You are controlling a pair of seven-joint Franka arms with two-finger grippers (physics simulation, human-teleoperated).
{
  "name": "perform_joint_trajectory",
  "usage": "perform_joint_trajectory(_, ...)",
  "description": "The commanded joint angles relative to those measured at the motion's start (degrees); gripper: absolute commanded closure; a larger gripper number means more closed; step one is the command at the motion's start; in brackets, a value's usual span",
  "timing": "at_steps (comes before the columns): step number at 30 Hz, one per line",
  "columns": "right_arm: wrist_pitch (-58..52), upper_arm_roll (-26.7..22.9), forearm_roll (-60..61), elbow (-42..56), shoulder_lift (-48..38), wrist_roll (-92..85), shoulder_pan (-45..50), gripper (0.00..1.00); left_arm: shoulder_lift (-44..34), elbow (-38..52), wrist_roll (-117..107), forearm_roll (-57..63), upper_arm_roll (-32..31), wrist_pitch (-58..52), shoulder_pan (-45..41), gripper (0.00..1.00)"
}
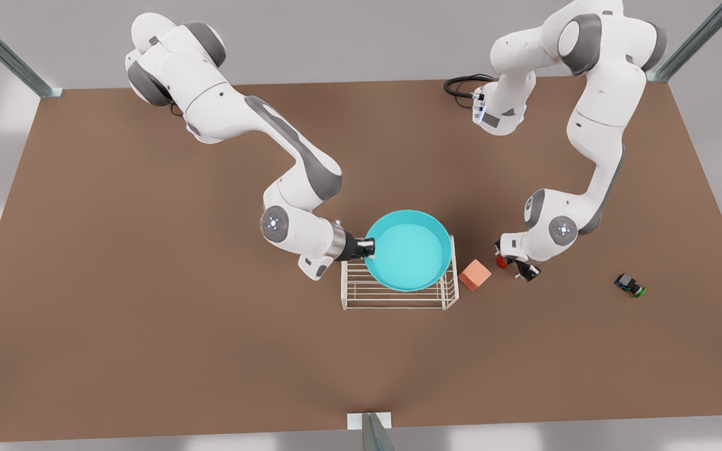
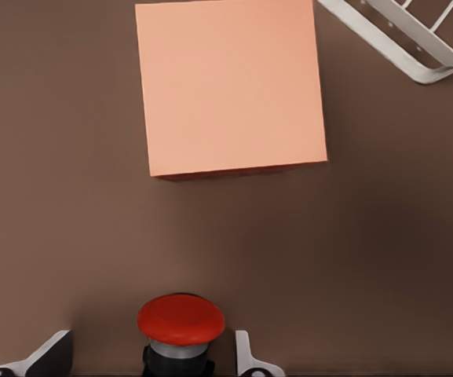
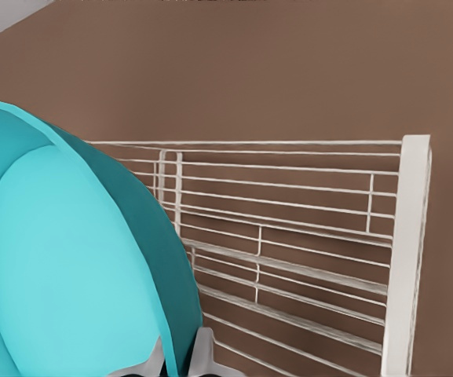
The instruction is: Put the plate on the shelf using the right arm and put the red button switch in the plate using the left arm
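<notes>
Right gripper [image 1: 370,248]: clamped on plate [image 1: 408,250] rim, held over shelf [image 1: 398,294]; lowering and release due. Left gripper [image 1: 504,258]: fingers spread either side of red button switch [image 2: 180,320] on table [image 1: 148,313] beside pink cube [image 1: 474,275]; closing due

White grey-jointed arms, black tools
</notes>
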Motion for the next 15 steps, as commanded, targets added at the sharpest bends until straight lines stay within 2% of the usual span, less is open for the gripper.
perform_joint_trajectory(1,1.2,-0.1,-0.8,0.0,-0.1,17.4,-0.2,0.72,-0.5,-0.3,-0.2,0.4,0.0,-0.2,0.2,0.0)
perform_joint_trajectory(3,1.2,-0.1,-0.8,-0.2,-0.1,17.4,-0.3,0.49,-0.5,-0.4,-0.1,0.5,0.0,-0.3,0.5,0.0)
perform_joint_trajectory(4,1.2,-0.1,-0.8,-0.4,-0.1,17.4,-0.3,0.31,-0.5,-0.4,0.0,0.5,0.0,-0.3,0.5,0.0)
perform_joint_trajectory(5,1.2,-0.1,-1.1,-0.4,-0.1,17.2,-0.3,0.0,-0.5,-0.4,0.1,0.5,0.0,-0.4,0.5,0.04)
perform_joint_trajectory(6,1.2,-0.2,-2.8,-0.4,-0.1,17.2,-0.3,0.0,-0.5,-0.4,0.1,0.5,0.0,-0.3,0.5,0.1)
perform_joint_trajectory(7,1.1,-0.2,-2.9,-0.4,-0.1,17.1,-0.3,0.0,-0.5,-0.4,0.2,0.5,0.0,-0.4,0.5,0.11)
perform_joint_trajectory(10,-1.4,-0.5,-3.0,-0.4,-3.0,17.1,-1.2,0.0,-0.5,-0.4,0.2,0.5,0.0,-0.5,0.6,0.11)
perform_joint_trajectory(13,-6.5,-1.0,-8.2,-0.4,-7.6,17.0,-2.3,0.0,-0.9,-0.3,1.1,0.5,-0.1,-0.7,1.5,0.11)
perform_joint_trajectory(15,-11.7,-3.1,-8.3,-0.4,-12.1,15.5,-4.5,0.0,-1.0,-0.3,2.0,0.6,-0.3,-1.1,1.9,0.12)
